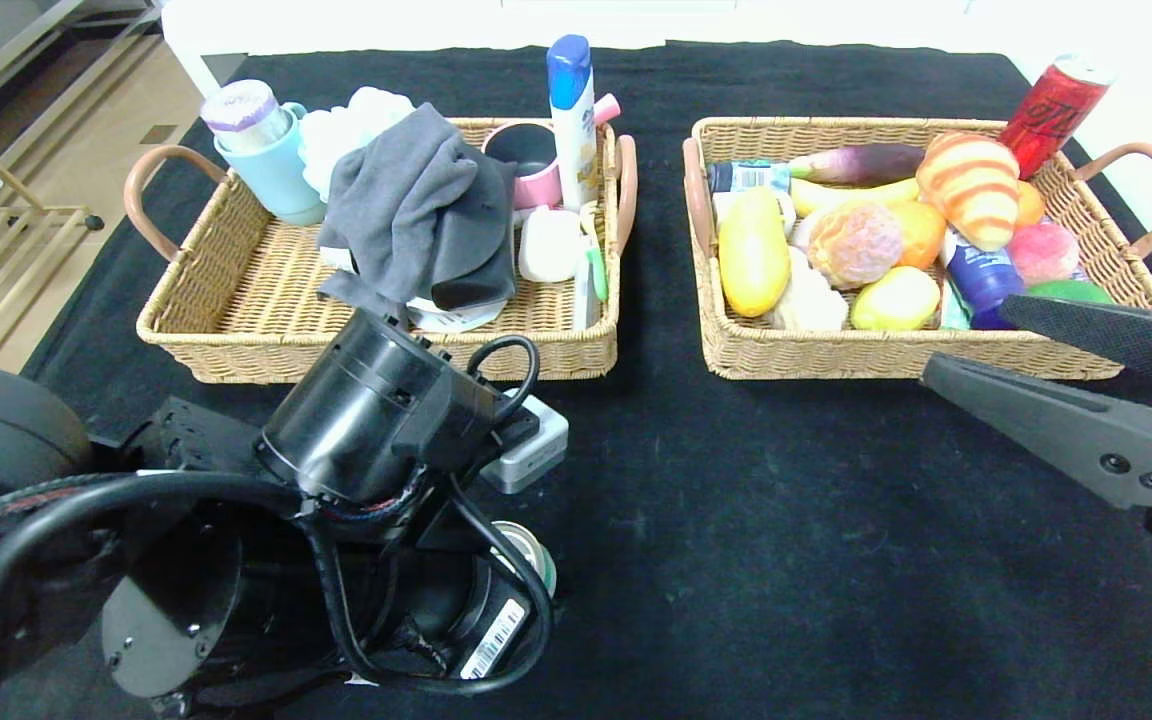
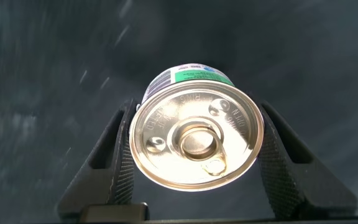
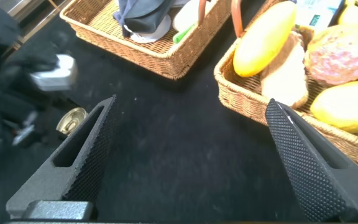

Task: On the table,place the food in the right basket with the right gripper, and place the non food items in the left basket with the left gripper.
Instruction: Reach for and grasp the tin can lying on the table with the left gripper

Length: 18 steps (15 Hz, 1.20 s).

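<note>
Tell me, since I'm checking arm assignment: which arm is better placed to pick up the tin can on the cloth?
Left. The left gripper already straddles the tin can; the right gripper hangs open by the right basket.

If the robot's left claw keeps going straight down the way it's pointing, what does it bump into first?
The left gripper points down at the black table. Its fingers already flank the small tin can, so it would probably meet the table first.
</note>
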Motion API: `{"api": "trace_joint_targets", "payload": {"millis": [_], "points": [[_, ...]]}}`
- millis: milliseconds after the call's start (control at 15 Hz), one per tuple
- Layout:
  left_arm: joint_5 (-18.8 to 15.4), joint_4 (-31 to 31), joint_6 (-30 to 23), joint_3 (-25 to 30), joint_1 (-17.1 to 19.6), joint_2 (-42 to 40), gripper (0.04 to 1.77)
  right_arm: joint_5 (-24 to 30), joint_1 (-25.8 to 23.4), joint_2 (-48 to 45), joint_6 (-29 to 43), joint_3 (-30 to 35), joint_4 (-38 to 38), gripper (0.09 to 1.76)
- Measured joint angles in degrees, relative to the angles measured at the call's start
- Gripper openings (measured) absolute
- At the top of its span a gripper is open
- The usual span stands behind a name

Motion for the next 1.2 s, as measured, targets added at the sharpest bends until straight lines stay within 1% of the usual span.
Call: {"api": "trace_joint_targets", "payload": {"millis": [67, 267, 533, 667, 800, 933, 1000, 1067, 1200], "points": [[-0.66, -2.67, 0.04, -0.06, -0.89, -0.49, 1.15, -0.04, -0.24, -0.24, 0.00, -0.35, 1.44, 1.71], [-0.88, -10.14, 0.30, -0.78, -3.10, 0.55, 1.15, -0.20, -0.89, -1.95, 0.02, -2.80, 7.91, 1.71], [-0.96, -15.52, 0.23, -5.84, -5.95, 5.27, 1.15, -0.69, -1.66, -5.18, 0.09, -5.34, 12.39, 1.71], [-1.17, -18.13, 0.26, -8.87, -6.89, 8.19, 1.15, -0.65, -4.41, -6.31, 0.04, -7.02, 15.56, 1.71], [-1.37, -19.29, 0.30, -12.26, -7.97, 11.54, 1.15, -0.23, -7.63, -7.63, 0.00, -9.48, 20.08, 1.71], [-1.51, -19.96, 0.04, -14.95, -8.91, 14.73, 1.15, -0.09, -9.05, -8.87, 0.00, -10.63, 20.92, 1.71], [-1.49, -21.52, -0.05, -15.85, -9.12, 16.20, 1.15, -0.09, -9.87, -9.24, -0.02, -10.83, 20.98, 1.71], [-1.38, -23.63, 0.04, -16.63, -9.22, 17.48, 1.15, -0.11, -11.06, -9.37, -0.07, -11.02, 20.93, 1.71], [-0.77, -24.52, 0.22, -17.86, -9.33, 20.07, 1.15, -0.04, -14.40, -9.13, -0.26, -11.52, 21.11, 1.71]]}}
